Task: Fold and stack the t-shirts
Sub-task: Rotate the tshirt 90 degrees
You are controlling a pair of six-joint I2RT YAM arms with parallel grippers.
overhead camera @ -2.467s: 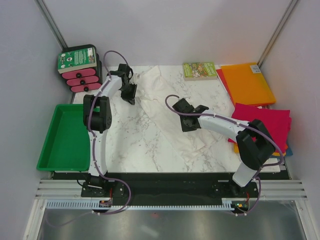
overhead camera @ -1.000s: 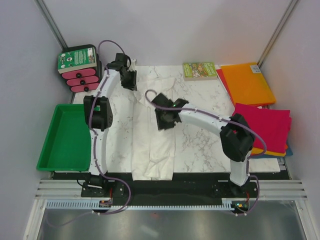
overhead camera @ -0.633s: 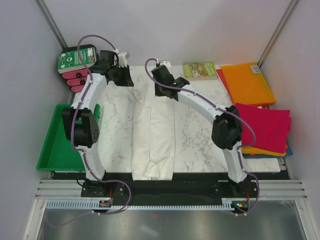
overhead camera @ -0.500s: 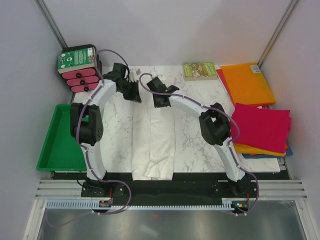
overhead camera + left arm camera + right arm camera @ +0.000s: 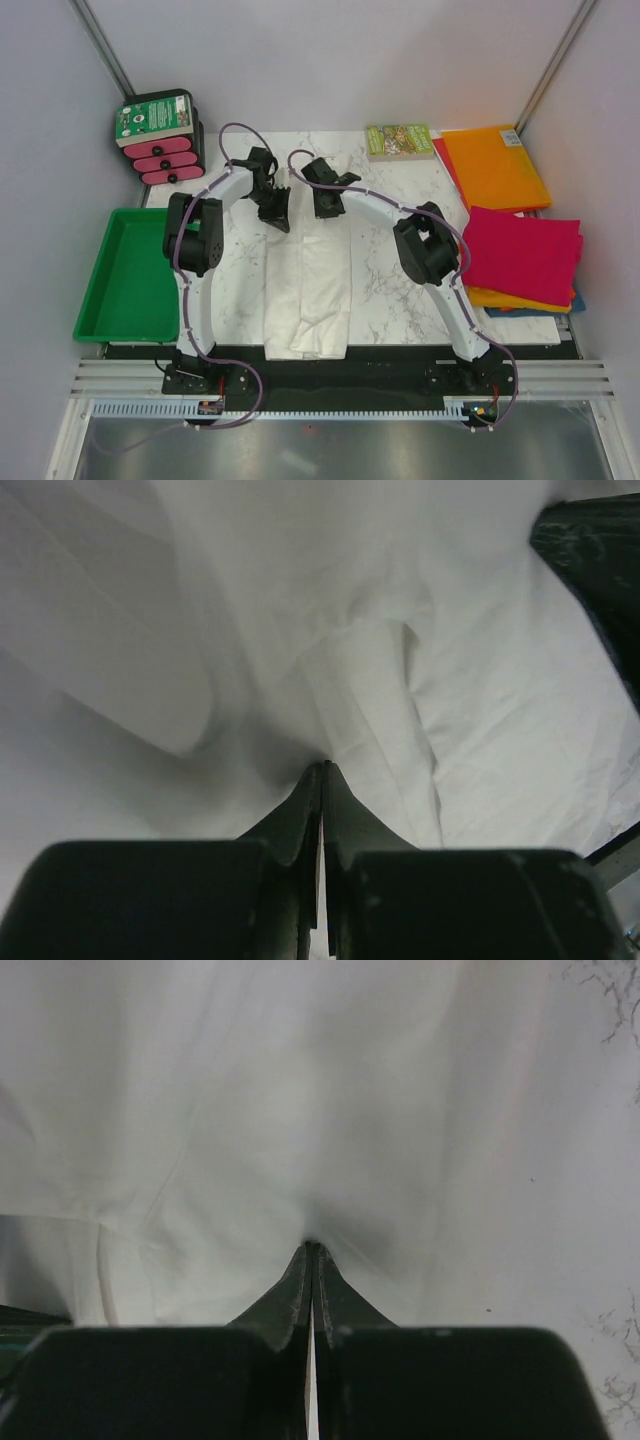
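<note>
Bright even overhead light, faint shadows, sharp top view, dimmer wrist views, thin white cloth t-shirt point(image 5: 470, 730) shaded grey

The marble counter point(image 5: 400, 270) carries a white t-shirt point(image 5: 310, 290), folded into a long wrinkled strip that runs from close to the far edge to the near edge. A green-covered book point(image 5: 399, 141) lies at the far edge. An orange t-shirt point(image 5: 494, 166) fills the far right corner, and a magenta-topped stack point(image 5: 520, 255) sits at the right edge.

Both arms reach forward, elbows bowed outward. The left gripper point(image 5: 278, 214) points down with jaws pinched closed; the right gripper point(image 5: 325, 207), just beside it, does likewise.
</note>
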